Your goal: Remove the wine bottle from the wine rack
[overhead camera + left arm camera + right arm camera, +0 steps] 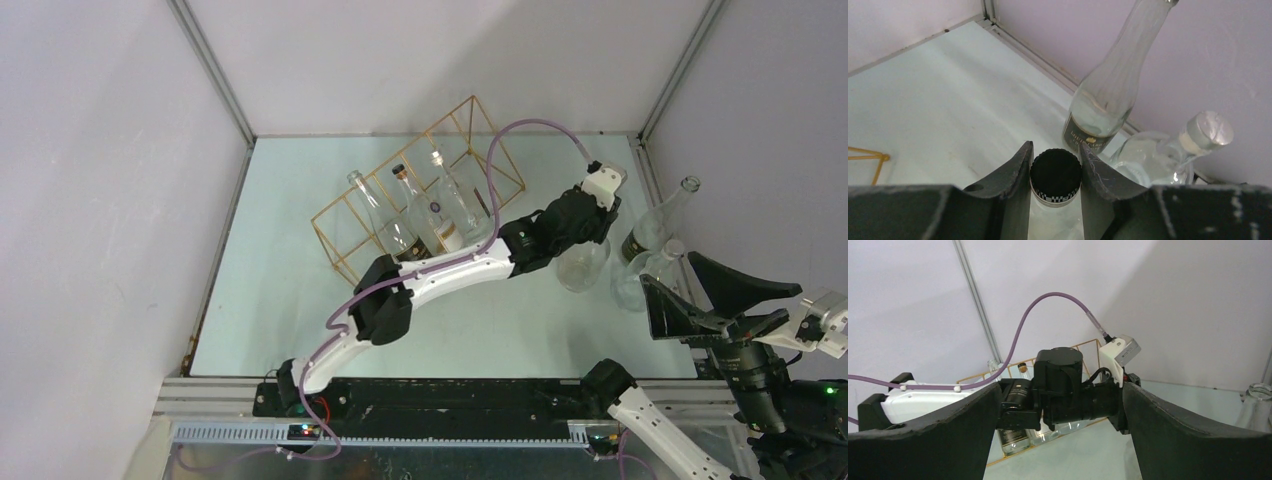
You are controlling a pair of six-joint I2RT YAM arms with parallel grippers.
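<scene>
In all there is one wine rack (345, 222), six bottles and two arms. At 12 o'clock on the pale table (275, 300) stands the gold wire rack, and three racked bottles (418, 205) lie side by side in its cells, necks pointing towards 11 o'clock. The left arm (455, 272) reaches from its base at 6 o'clock diagonally towards 2 o'clock, passing over the near right corner of the rack. Its purple cable (520, 125) loops above the frame's far end. Past the rack, at about 3 o'clock from it and clear of the wire, is the wine bottle (582, 268) – clear glass, upright, black-capped. The left gripper (1055, 151) sits directly above it, its two fingers (1018, 170) clamped against either side of the capped neck. Whether the base rests on the table cannot be told. Further towards 3 o'clock, by the right wall, stand two more bottles, just beside each other: a tall bottle (1105, 95) with a dark label and a round bottle (1168, 160) with a silver cap. Both are close to the held bottle. At 4 o'clock the right gripper (1062, 389) hovers with its jaws spread wide and nothing between them – it faces the left arm's wrist.
</scene>
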